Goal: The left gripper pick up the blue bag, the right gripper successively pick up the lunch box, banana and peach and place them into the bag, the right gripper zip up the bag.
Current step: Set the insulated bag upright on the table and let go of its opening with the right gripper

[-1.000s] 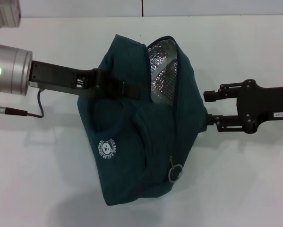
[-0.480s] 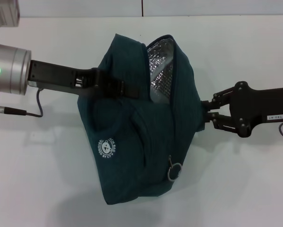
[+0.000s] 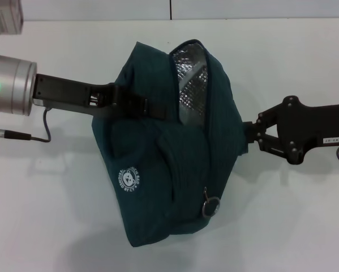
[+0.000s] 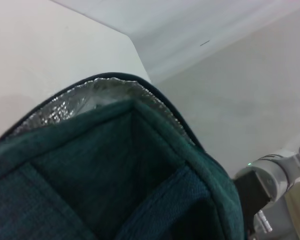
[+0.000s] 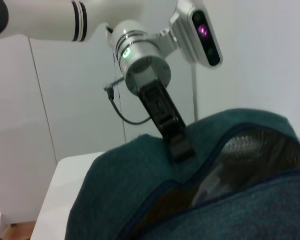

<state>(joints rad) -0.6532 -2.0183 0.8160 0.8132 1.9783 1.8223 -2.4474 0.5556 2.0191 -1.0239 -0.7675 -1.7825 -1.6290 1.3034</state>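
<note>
The blue bag (image 3: 158, 170) hangs tilted above the white table, its top partly unzipped so the silver lining (image 3: 191, 79) shows. My left gripper (image 3: 149, 106) comes in from the left and is shut on the bag's fabric. In the right wrist view the left gripper (image 5: 180, 149) grips the bag (image 5: 139, 195) from above. At the bag's right side my right gripper (image 3: 247, 139) is shut on the fabric edge beside the zip line. The left wrist view shows the bag (image 4: 114, 175) and part of my right arm. The lunch box, banana and peach are out of view.
The white table (image 3: 44, 215) spreads beneath the bag. A metal ring pull (image 3: 210, 207) dangles from the bag's lower front. A thin cable (image 3: 28, 135) loops off the left arm. The table's back edge meets a wall behind.
My right gripper went from open beside the bag to shut against its right edge. The opening at the top has narrowed slightly. The left arm held still.
</note>
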